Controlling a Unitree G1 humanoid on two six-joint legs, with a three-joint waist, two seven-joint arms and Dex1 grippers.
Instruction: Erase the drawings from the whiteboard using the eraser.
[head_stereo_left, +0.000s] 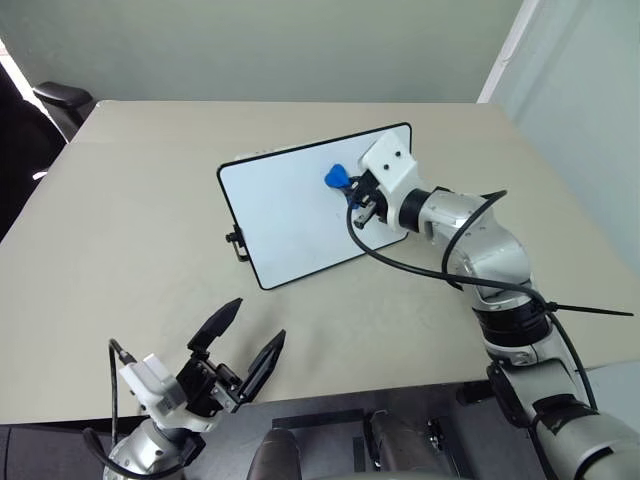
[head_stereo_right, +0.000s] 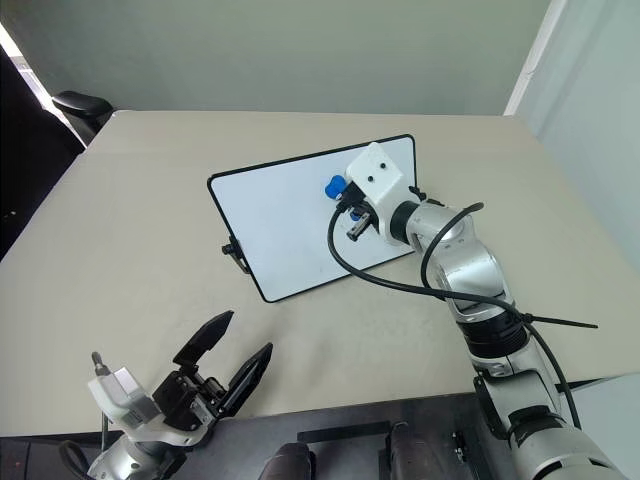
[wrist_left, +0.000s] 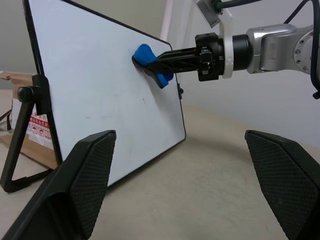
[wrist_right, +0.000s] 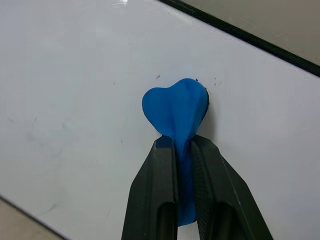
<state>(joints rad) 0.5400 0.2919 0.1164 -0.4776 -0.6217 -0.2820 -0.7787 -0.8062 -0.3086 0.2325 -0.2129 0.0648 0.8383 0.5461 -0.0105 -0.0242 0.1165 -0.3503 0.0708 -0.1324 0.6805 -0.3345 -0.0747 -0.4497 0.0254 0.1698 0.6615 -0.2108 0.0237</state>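
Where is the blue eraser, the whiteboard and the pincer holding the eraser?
eraser (wrist_right: 176, 111), right wrist view, its broad blue front.
whiteboard (head_stereo_left: 285, 215), left eye view, its bare white face.
right pincer (wrist_left: 159, 70), left wrist view, fingertips clamped on the eraser.

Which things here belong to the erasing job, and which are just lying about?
Job:
- whiteboard, propped on its stand
- eraser, pinched in the right pincer, against the board
- faint specks near the eraser

Lying about:
- left pincer, open, idle
- chair behind the table
- cardboard box behind the board
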